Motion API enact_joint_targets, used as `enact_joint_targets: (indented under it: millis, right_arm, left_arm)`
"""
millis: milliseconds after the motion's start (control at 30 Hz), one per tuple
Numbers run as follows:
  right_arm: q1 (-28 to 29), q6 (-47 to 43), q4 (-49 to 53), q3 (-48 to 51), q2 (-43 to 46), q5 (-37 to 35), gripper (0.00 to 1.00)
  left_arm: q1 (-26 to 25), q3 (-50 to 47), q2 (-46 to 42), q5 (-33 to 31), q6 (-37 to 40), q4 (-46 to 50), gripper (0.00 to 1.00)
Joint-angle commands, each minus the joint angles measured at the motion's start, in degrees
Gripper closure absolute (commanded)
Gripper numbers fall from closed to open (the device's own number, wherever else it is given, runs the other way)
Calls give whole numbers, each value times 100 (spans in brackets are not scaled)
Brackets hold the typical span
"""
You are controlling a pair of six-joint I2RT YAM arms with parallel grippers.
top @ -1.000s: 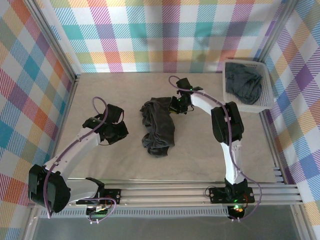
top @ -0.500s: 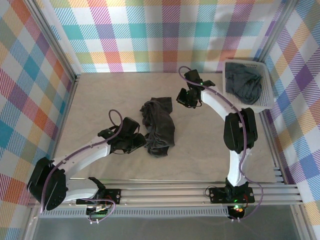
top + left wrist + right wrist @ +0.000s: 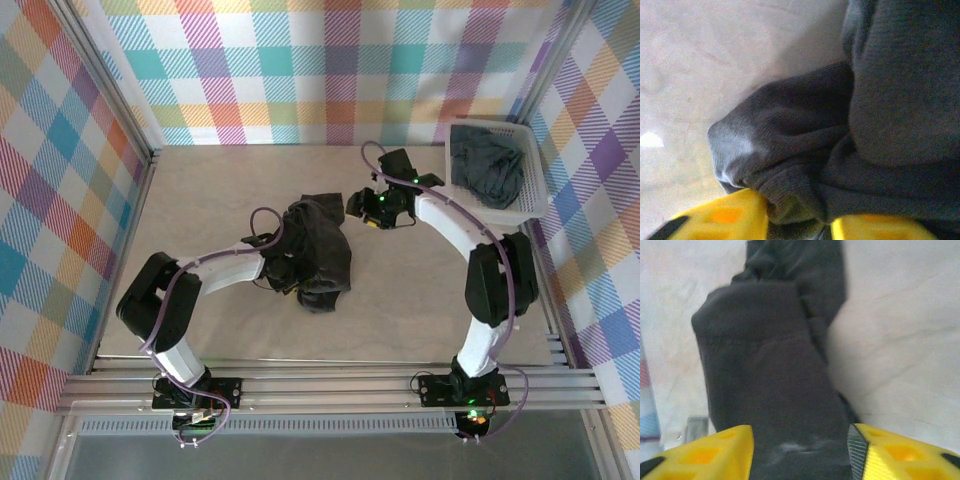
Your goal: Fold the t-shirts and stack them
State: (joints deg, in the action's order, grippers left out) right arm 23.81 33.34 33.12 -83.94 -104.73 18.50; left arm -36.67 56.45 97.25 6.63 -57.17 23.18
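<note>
Left fingers (image 3: 288,272), from above: pressed against the near-left edge of the crumpled dark shirt (image 3: 320,250) in the middle of the surface (image 3: 200,200); right fingers (image 3: 355,208) at its far-right corner. Second shirt (image 3: 487,170) heaped in the white basket (image 3: 520,216), far right. Left wrist: cloth fold filling the narrow gap between yellow fingers; cannot tell whether clamped. Right wrist: spread wide, released, straddling the shirt.

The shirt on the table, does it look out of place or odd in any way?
Yes. The shirt lies crumpled in a twisted heap in the middle of the table, neither flat nor folded. A second shirt sits bunched in the basket, also unfolded.
</note>
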Motion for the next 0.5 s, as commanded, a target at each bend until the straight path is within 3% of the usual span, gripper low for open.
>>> enact_joint_targets:
  millis: [0, 100, 233, 367, 467]
  right_arm:
    - [160, -726, -264, -134, -767, 1160, 38]
    - [236, -942, 46, -621, -1511, 1138, 41]
    - [255, -793, 234, -1009, -1986, 1031, 59]
    - [240, -286, 209, -897, -1476, 475, 99]
    - [122, 68, 193, -733, -820, 5, 100]
  left_arm:
    - [-8, 134, 234, -324, 164, 55, 79]
    - [31, 78, 192, -434, 165, 25, 99]
    - [45, 69, 34, -500, 289, 163, 100]
    - [148, 52, -266, -673, 350, 401, 100]
    - [366, 250, -502, -879, 509, 777, 100]
